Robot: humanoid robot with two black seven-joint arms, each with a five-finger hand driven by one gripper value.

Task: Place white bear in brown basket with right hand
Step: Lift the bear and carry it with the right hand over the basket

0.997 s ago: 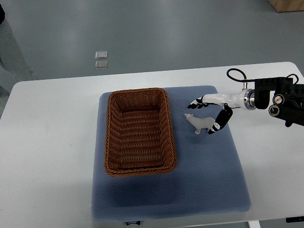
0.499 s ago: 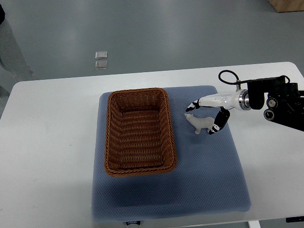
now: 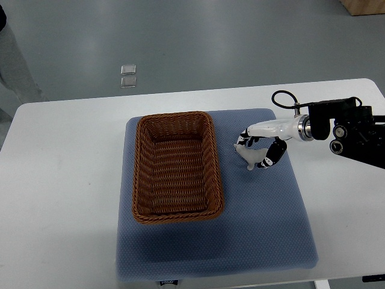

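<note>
I have the right robot hand [image 3: 257, 151] closing around the white bear [image 3: 249, 156], and that is the change that matters. A second ago its fingers [image 3: 243, 139] were spread wide, with the thumb on the near side and the others fanned out past the bear's back. Half a second ago they had drawn in closer. Now they wrap the toy from both sides, thumb pressed against its hindquarters and the fingertips curled over near its head. I judge the grasp as just forming: contact looks made, but I cannot tell how firm it is.

The arm has also edged in very slightly from the right, so the wrist sits only a touch nearer the middle of the blue mat [image 3: 264, 217] than before.

The white bear has barely shifted. It stands on the mat just beside the right wall of the brown basket [image 3: 175, 209], apart from the wicker and not lifted. The basket is empty and sits square on the left half of the mat, which lies on the white bench [image 3: 66, 180].

So the reach is over and the pick is under way. What remains, as I read it, is a lift clear of the rim, a short carry leftward over the wall, and a release inside. The left arm is not in view.
</note>
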